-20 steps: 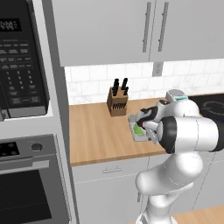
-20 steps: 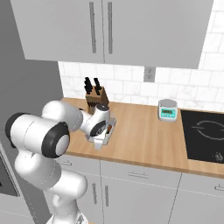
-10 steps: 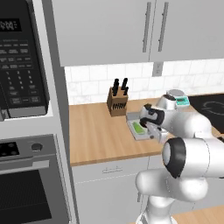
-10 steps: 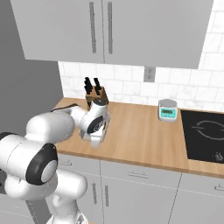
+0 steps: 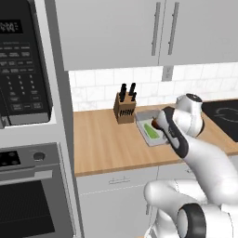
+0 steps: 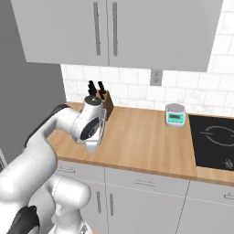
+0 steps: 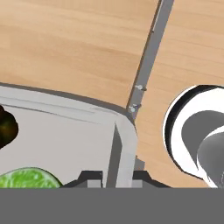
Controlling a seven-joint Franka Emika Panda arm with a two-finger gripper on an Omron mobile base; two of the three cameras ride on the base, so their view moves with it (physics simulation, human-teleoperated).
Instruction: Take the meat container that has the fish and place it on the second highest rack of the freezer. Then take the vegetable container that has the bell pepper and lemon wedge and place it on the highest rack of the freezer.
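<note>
My gripper point(image 7: 117, 175) is shut on the near rim of the vegetable container point(image 7: 78, 144), a grey tray; one finger stands on each side of its wall. In the tray lie the green lemon wedge point(image 7: 26, 178) and a dark bit of the bell pepper point(image 7: 6, 127). In the left base view the gripper point(image 5: 162, 132) holds the vegetable container point(image 5: 145, 117) just above the wooden counter point(image 5: 102, 144), with the lemon wedge point(image 5: 151, 130) and red bell pepper point(image 5: 155, 123) inside. The hand point(image 6: 91, 123) hides the tray in the right base view. The fish, its meat container and the freezer are out of view.
A knife block point(image 5: 124, 108) stands at the wall just left of the tray. A small white kitchen scale point(image 6: 175, 114) and a black cooktop point(image 6: 212, 141) lie to the right. The oven and microwave column point(image 5: 28, 139) rises at the left. Wall cabinets point(image 6: 114, 32) hang overhead.
The arm has swung: its elbow dropped low toward the cameras, and the hand with the tray rose slightly and shifted toward the knife block. The grip stayed shut.
</note>
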